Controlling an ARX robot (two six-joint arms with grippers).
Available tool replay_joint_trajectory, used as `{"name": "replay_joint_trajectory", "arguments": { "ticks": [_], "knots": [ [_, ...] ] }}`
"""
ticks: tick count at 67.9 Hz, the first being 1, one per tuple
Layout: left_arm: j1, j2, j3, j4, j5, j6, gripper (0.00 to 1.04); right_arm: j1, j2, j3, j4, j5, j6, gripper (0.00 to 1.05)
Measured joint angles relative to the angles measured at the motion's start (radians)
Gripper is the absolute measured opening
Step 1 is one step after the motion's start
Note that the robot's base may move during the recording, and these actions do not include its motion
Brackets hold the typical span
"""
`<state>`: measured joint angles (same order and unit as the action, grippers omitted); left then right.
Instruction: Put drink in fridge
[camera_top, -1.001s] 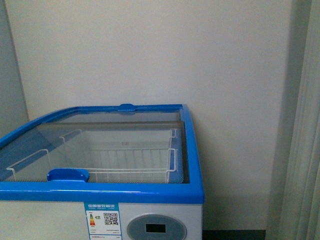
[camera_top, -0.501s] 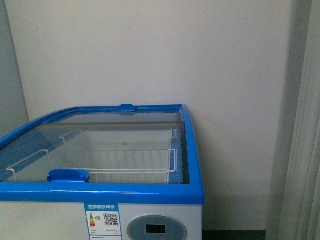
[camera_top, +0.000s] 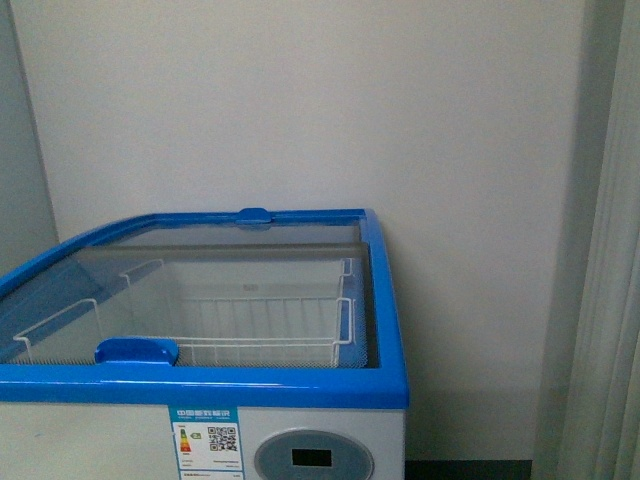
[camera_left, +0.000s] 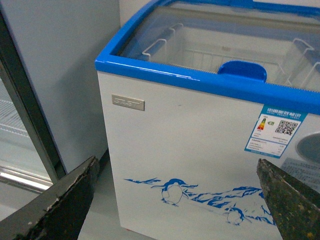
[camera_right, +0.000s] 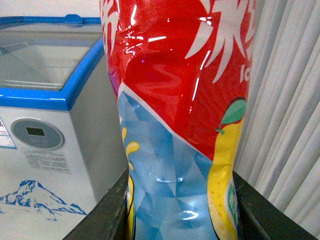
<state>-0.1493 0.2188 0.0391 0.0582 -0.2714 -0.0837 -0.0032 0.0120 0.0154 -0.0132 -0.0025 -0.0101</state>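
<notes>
The fridge (camera_top: 320, 420) is a white chest cooler with a blue top rim and sliding glass lids, low in the front view; neither arm shows there. A white wire basket (camera_top: 250, 325) shows through the glass. A blue lid handle (camera_top: 136, 350) sits at the front edge. In the left wrist view the fridge (camera_left: 200, 150) stands close ahead with its penguin picture (camera_left: 172, 191); my left gripper (camera_left: 180, 210) is open and empty in front of it. My right gripper (camera_right: 182, 215) is shut on the drink (camera_right: 180, 100), a bottle with a red, blue and yellow label; its cap is out of view.
A plain wall (camera_top: 300, 100) stands behind the fridge. Grey curtains (camera_top: 610, 300) hang to the right and also show in the right wrist view (camera_right: 285, 125). A tall glass-door cabinet (camera_left: 20, 140) stands left of the fridge. The fridge's control panel (camera_right: 37, 134) faces the right gripper.
</notes>
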Motion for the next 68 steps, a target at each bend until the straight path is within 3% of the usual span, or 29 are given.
{"name": "replay_joint_trajectory", "arguments": {
  "ticks": [35,68],
  "knots": [
    [0.108,0.421,0.134,0.196,0.333,0.196,0.97,0.000,0.000,0.000,0.000,0.002,0.000,0.40],
    [0.171,0.843,0.307,0.384,0.413,0.351,0.97,0.000,0.000,0.000,0.000,0.002,0.000,0.40]
  ]
}}
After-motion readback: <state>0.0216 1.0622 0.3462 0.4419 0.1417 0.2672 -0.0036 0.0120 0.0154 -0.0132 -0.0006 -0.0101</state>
